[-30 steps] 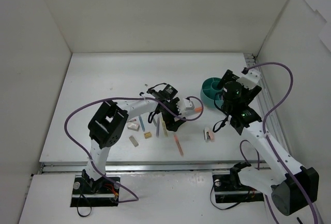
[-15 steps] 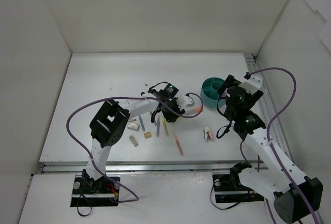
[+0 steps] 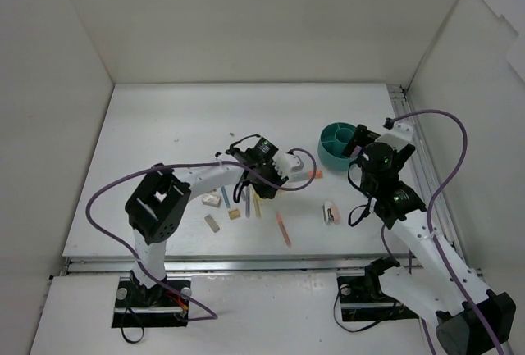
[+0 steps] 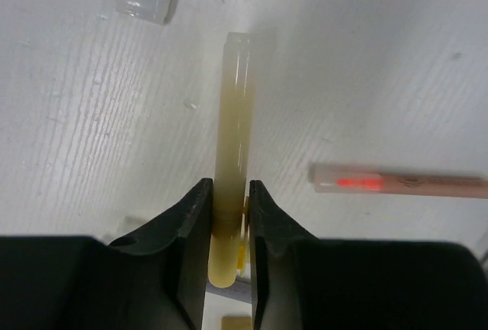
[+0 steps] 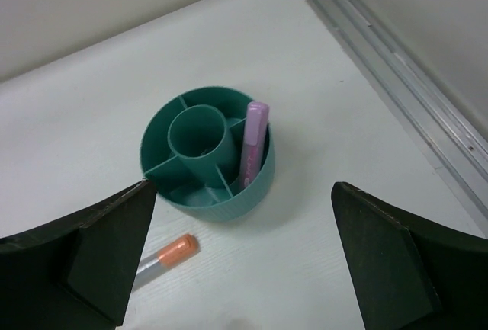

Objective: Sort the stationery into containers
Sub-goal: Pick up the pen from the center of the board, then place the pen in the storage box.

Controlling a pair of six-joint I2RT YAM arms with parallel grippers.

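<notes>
In the left wrist view, my left gripper [image 4: 229,193] is shut on a yellow marker [image 4: 236,116] just above the table, both jaws pressed against its sides. From above, the left gripper [image 3: 261,181] stands over a cluster of pens and markers. The teal container [image 5: 152,139] holds a pink-purple marker [image 5: 254,143] leaning in a side compartment. Wide open and holding nothing, my right gripper [image 5: 240,187] hangs above the container's near side. An orange-capped marker [image 5: 164,257] lies just left of the container [image 3: 335,143].
A pink-orange marker [image 3: 283,229] lies near the front, a white and pink piece [image 3: 330,212] to its right. A blue pen [image 3: 225,195] and small erasers [image 3: 212,223] lie left of the left gripper. A red-marked pen [image 4: 396,181] lies right of the jaws. Walls enclose the table.
The left gripper has closed from open onto the yellow marker. The right arm has barely moved and still hangs by the teal container.
</notes>
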